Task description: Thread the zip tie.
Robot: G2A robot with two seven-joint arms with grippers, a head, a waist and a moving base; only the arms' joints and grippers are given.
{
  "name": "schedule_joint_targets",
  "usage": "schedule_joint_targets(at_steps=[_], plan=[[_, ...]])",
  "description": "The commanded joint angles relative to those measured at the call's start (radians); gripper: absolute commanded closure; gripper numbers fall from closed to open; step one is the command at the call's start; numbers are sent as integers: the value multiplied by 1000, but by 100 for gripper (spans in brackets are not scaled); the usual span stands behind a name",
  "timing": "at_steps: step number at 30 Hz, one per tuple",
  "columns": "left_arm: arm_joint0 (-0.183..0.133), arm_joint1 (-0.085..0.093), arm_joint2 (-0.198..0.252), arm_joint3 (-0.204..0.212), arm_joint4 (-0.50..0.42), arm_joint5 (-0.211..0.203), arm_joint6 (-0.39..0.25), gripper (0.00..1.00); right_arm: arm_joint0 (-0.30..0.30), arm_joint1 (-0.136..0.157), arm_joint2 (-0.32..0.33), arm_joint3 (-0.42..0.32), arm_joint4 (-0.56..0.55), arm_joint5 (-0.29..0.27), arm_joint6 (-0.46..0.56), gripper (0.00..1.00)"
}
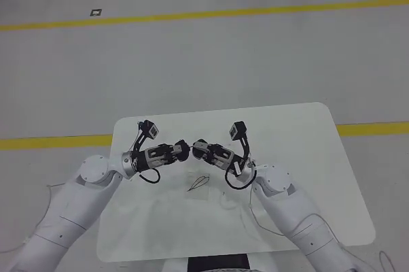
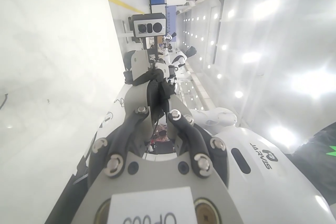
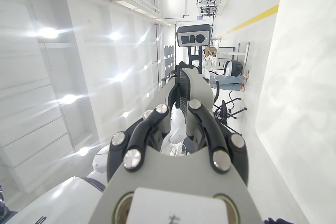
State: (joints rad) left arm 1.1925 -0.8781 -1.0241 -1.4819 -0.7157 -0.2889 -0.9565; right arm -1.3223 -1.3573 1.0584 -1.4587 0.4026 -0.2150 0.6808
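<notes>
Top view: zip tie (image 1: pixel 199 182) on table (image 1: pixel 313 170), near right end effector (image 1: pixel 196 147)

The grey, black-padded right gripper (image 3: pixel 183 75) is pinched closed. A black camera box (image 3: pixel 193 37) sits just past its tips, over the white table (image 3: pixel 302 64).

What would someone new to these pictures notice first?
The left gripper and right gripper meet almost tip to tip above the middle of the white table, both shut. Just nearer the robot, a thin dark loop, probably the zip tie, lies on the table apart from both.
</notes>
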Motion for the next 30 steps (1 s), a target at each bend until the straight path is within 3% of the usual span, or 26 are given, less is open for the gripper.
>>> schedule_joint_targets(at_steps=[1,7,9,11,20,23,30], plan=[[0,0,-6,2,-3,2,-8,100,-4,2,8,-3,7,-1,8,0],[1,8,-44,19,-25,17,-87,100,-3,14,47,9,60,-21,113,0],[-3,14,-58,33,-24,39,-144,100,7,19,57,30,108,-22,211,0],[-15,17,-65,51,-28,54,-221,100,7,19,57,30,108,-22,211,0],[-13,17,-63,50,-29,56,-216,100,3,19,53,30,117,-14,207,0],[-21,15,-57,72,-21,74,-217,100,15,18,38,54,163,-14,289,0],[-48,14,-56,138,-61,69,-376,100,85,10,-18,149,224,-22,457,0]])
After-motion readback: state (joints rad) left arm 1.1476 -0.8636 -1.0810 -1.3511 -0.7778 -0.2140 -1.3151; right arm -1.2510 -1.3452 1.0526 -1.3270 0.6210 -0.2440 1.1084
